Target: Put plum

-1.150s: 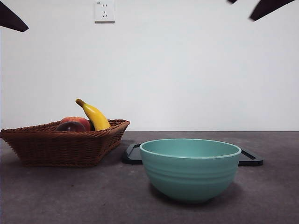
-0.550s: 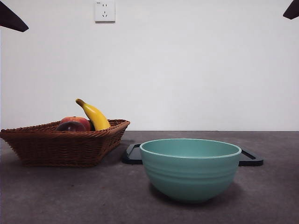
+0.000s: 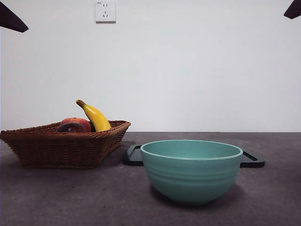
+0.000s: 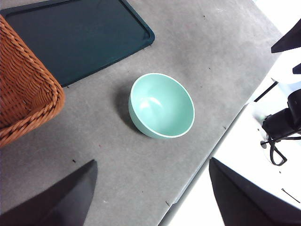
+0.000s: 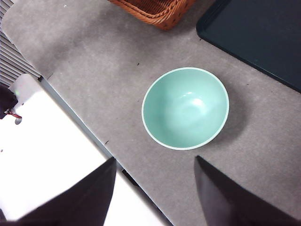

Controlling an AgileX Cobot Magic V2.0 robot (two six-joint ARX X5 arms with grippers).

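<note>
The plum [image 3: 70, 127] is a dark maroon fruit in the wicker basket [image 3: 56, 146] at the left; only its top shows over the rim. Beside it in the basket are a red-orange fruit [image 3: 79, 123] and a yellow banana [image 3: 95, 117]. My left gripper [image 4: 153, 162] hangs open high above the table, off to the left of the teal bowl [image 4: 162, 106], with nothing between its jaws. High up on the other side of that bowl, my right gripper [image 5: 155, 159] is also open and holds nothing. Neither wrist view shows the plum.
The teal bowl [image 3: 191, 169] stands empty at the front centre. A dark flat tray [image 3: 251, 160] lies behind it, next to the basket. Black arm tips show at the top left corner [image 3: 11, 19] and top right corner [image 3: 294, 9].
The black arm tip at the top right has drawn back toward the corner and shows much smaller. The fruit, basket, bowl and tray have not moved.
</note>
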